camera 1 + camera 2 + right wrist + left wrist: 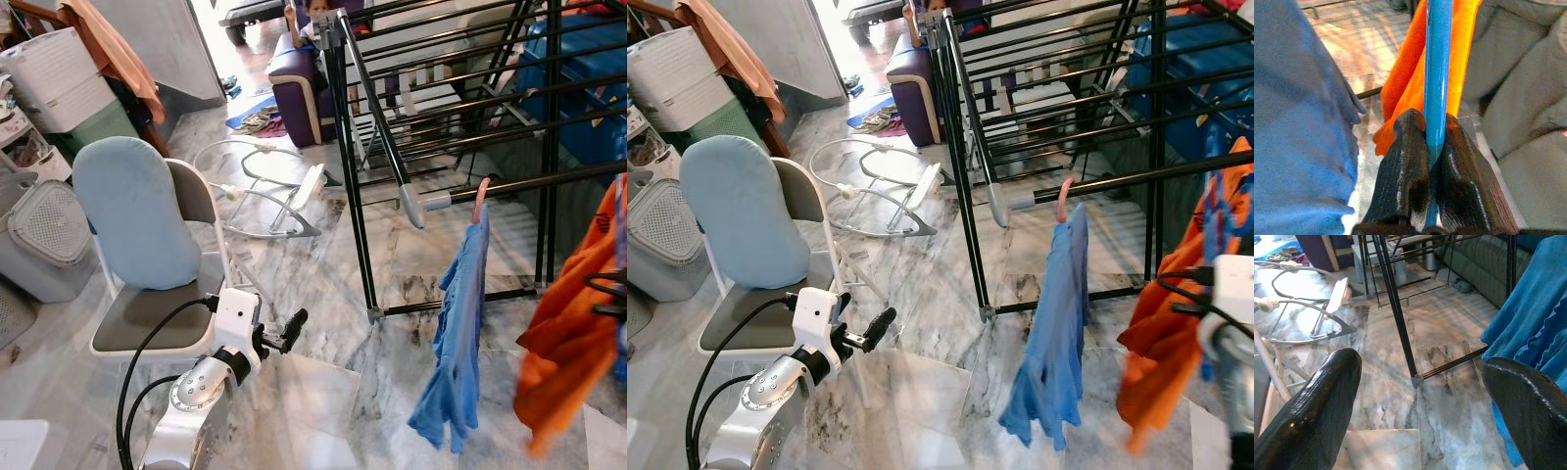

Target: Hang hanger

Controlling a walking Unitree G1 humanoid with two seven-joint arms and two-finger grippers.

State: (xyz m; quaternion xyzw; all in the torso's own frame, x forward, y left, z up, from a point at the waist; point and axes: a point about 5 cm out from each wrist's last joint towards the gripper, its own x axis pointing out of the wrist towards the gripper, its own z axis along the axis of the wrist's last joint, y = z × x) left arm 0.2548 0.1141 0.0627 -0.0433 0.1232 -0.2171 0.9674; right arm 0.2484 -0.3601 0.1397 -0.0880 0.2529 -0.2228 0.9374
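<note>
A blue hanger (1437, 73) carrying an orange garment (1161, 333) is clamped between the fingers of my right gripper (1426, 122), which is shut on its bar. It hangs at the far right, just below the lower rail (534, 181) of the black drying rack (372, 147). A blue shirt (456, 333) hangs from that rail on a pink hanger (480, 199), to the left of the orange garment. My left gripper (294, 323) is low in front of the chair, open and holding nothing, with its fingers (1317, 406) pointing toward the rack's foot (1418, 379).
A folding chair (147, 313) with a light blue cushion (137, 211) stands at the left. A white wire bouncer frame (265, 191) lies on the marble floor behind it. Laundry baskets (44, 240) sit far left, a purple armchair (294, 88) at the back, with a person (315, 12) beyond it.
</note>
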